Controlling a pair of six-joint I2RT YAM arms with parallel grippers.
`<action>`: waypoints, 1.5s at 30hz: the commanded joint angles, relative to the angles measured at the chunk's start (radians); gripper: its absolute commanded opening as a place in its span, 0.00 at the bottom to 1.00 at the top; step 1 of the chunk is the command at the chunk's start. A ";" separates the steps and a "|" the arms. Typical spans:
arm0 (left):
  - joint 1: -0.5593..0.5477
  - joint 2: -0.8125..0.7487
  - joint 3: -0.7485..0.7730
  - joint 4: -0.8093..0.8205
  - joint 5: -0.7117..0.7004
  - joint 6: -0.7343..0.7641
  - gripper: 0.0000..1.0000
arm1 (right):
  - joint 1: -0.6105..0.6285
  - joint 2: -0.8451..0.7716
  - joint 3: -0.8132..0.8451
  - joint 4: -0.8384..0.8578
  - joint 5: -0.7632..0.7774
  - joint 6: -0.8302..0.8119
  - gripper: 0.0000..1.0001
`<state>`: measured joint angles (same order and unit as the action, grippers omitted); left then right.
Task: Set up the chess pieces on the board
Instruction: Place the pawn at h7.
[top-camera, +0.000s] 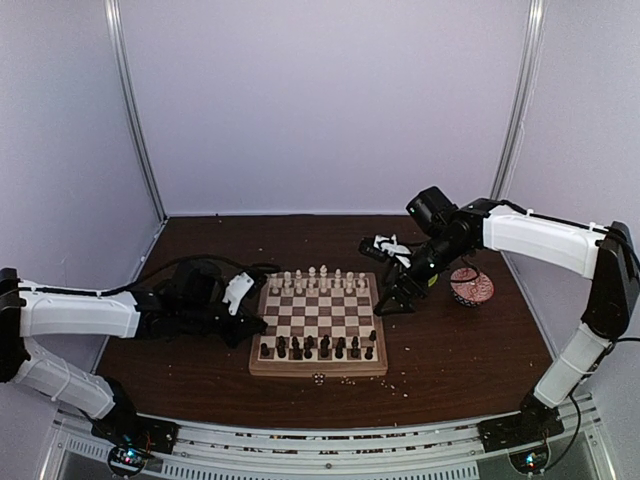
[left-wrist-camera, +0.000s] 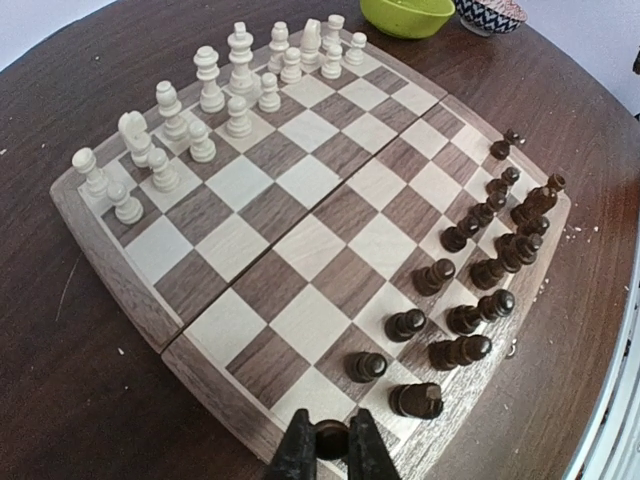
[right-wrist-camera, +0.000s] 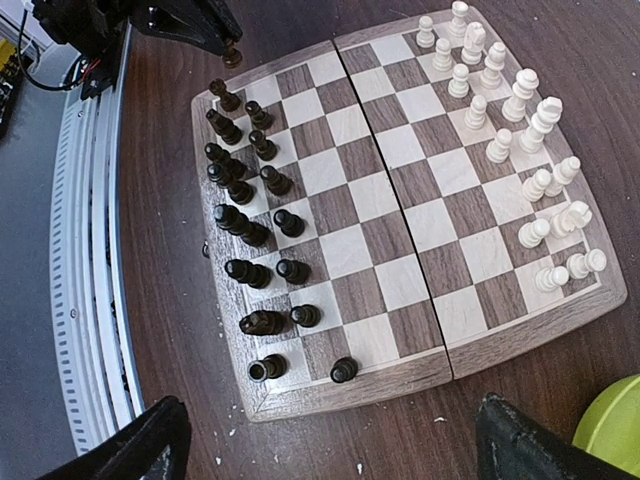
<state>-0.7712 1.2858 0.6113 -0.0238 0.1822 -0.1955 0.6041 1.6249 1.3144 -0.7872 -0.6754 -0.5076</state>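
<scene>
The board (top-camera: 318, 318) lies mid-table, with cream pieces (top-camera: 312, 279) along its far side and dark pieces (top-camera: 318, 348) along its near side. My left gripper (top-camera: 260, 327) is at the board's left edge, shut on a dark brown piece (left-wrist-camera: 331, 438) just over the rim (left-wrist-camera: 215, 385) beside the dark rows. In the right wrist view that same gripper (right-wrist-camera: 222, 45) holds the piece (right-wrist-camera: 232, 57) at the board's corner. My right gripper (top-camera: 393, 301) is wide open and empty above the table by the board's right edge; no piece stands between its fingers (right-wrist-camera: 150, 445).
A red patterned bowl (top-camera: 471, 287) stands right of the board. A lime-green bowl (left-wrist-camera: 405, 14) sits beyond the board's right side, and also shows in the right wrist view (right-wrist-camera: 612, 420). Pale crumbs (top-camera: 352, 381) lie on the dark table in front of the board.
</scene>
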 joint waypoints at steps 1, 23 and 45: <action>0.001 -0.022 -0.035 0.062 -0.041 -0.005 0.11 | -0.004 -0.014 -0.023 0.036 0.019 0.036 1.00; -0.011 0.124 0.005 0.134 -0.017 0.013 0.12 | -0.004 0.015 -0.034 0.034 0.042 0.026 1.00; -0.039 0.164 0.038 0.104 -0.019 0.016 0.17 | -0.020 0.095 -0.037 0.034 0.155 0.063 1.00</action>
<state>-0.8043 1.4578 0.6231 0.0650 0.1631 -0.1917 0.5903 1.6939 1.2686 -0.7532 -0.5728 -0.4667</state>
